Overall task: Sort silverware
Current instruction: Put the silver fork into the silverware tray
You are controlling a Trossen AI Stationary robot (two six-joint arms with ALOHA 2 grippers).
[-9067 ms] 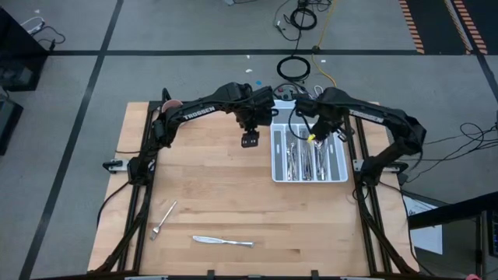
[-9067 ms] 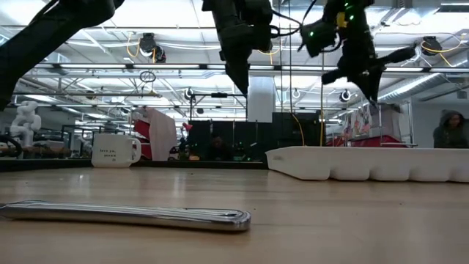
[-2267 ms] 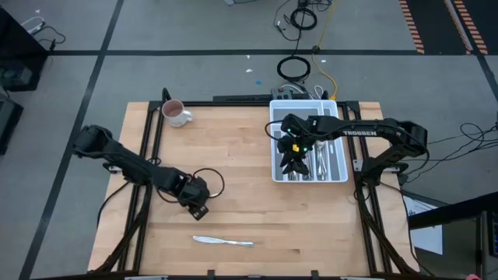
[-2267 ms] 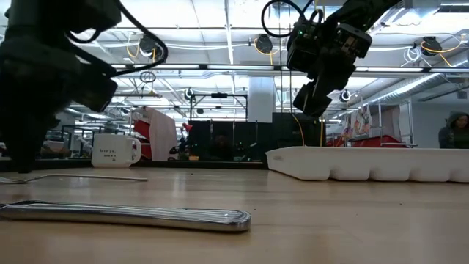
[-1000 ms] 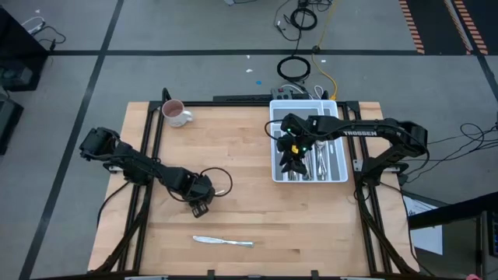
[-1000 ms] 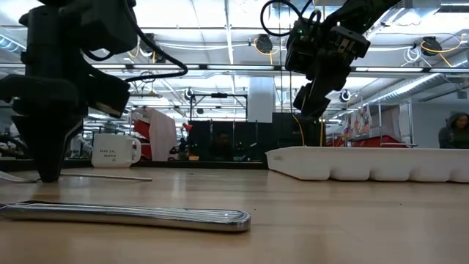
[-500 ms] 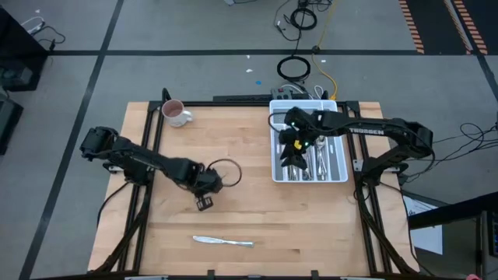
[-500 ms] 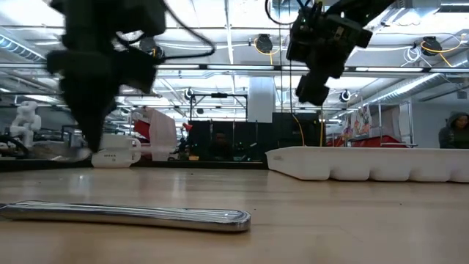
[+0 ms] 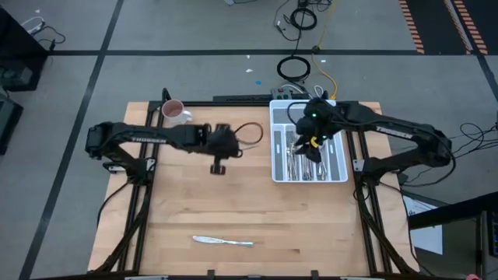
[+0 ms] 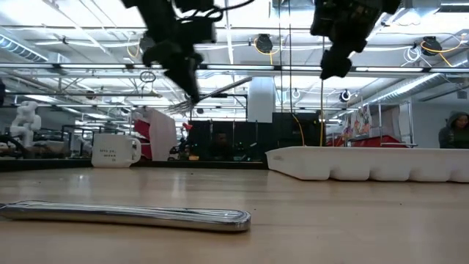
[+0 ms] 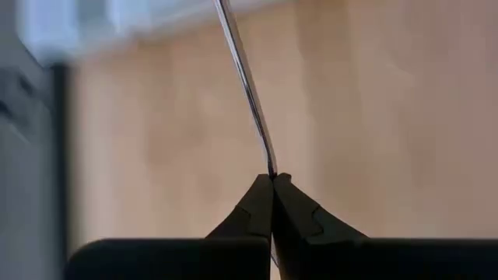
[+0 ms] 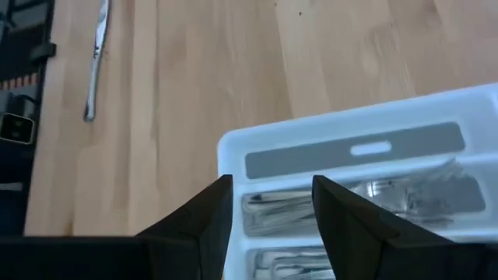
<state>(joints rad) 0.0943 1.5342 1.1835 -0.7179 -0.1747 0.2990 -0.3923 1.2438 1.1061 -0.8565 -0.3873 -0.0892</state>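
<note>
Carrying fork [image 10: 212,94] pinched at its neck in left end effector [image 11: 271,180] | risk: thin hold, could swing or slip before tray [image 9: 341,173] | right end effector [image 12: 268,204] empty, parted, hanging over tray | knife [image 9: 223,242] unsorted on worktop [image 9: 249,210]

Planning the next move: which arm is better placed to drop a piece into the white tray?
Left. The left gripper is shut on a slim silver fork, carried above the table toward the white compartmented plastic tray. The right gripper hangs open and empty over that tray.

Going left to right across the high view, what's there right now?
Mug → knife lying near the table's front edge, left gripper holding a fork → right gripper over the tray.
</note>
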